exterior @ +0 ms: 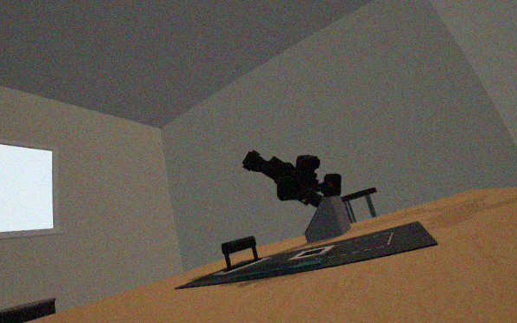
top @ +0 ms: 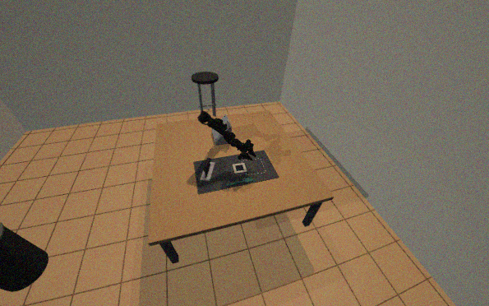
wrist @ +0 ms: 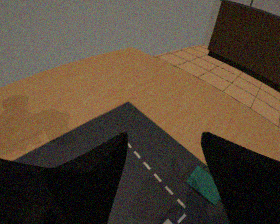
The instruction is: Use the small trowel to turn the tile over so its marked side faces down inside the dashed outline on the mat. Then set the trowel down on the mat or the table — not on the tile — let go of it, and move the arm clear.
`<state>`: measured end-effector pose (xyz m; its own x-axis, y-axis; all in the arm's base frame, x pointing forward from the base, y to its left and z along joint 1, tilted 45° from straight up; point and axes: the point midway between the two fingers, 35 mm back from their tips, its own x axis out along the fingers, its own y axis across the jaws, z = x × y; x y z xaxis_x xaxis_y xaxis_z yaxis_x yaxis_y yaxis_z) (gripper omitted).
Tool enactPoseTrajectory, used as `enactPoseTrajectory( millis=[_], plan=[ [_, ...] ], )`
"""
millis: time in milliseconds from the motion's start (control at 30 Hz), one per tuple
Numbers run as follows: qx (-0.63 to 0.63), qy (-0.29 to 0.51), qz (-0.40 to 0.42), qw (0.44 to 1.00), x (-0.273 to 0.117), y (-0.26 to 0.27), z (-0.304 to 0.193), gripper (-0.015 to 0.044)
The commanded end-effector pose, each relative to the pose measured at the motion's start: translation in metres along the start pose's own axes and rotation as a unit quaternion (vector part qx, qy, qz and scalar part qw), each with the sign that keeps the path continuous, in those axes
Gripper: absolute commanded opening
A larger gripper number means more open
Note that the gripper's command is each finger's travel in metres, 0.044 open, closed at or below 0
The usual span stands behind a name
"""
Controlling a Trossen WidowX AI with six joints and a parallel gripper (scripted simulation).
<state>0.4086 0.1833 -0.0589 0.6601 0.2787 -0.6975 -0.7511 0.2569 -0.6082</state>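
My gripper [top: 248, 156] [wrist: 164, 137] is open, with nothing between its fingers, above the dashed outline [exterior: 391, 238] [wrist: 157, 177] near the back of the mat [top: 272, 174] [exterior: 419, 234] [wrist: 128, 112]. The fingertips are too dark to make out in the exterior view. The tile [top: 239, 168] [exterior: 314, 253] lies on the mat just left of the outline, a pale border round a dark centre; I cannot tell which face is up. The trowel stands at the mat's left end, its black handle [top: 207, 165] [exterior: 238, 245] raised on two posts above a pale, flat part.
A flat teal strip [top: 244, 181] [exterior: 281, 270] [wrist: 203, 184] lies along the mat's front part, in front of the tile. The arm's grey base [exterior: 327, 220] stands behind the mat. A stool [top: 205, 77] stands beyond the table, and a black cylinder [top: 14, 259] is at lower left.
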Motion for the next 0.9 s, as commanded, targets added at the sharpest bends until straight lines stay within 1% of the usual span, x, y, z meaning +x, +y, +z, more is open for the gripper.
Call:
enactPoseTrajectory(
  millis=[0, 433, 867],
  plan=[
    [-0.042, 0.029, -0.001, 0.999, 0.0, -0.013, -0.008, 0.027],
    [-0.202, 0.138, 0.035, 0.969, -0.013, -0.054, -0.042, 0.027],
    [-0.356, 0.227, 0.112, 0.9, -0.045, -0.093, -0.075, 0.027]
  ],
)
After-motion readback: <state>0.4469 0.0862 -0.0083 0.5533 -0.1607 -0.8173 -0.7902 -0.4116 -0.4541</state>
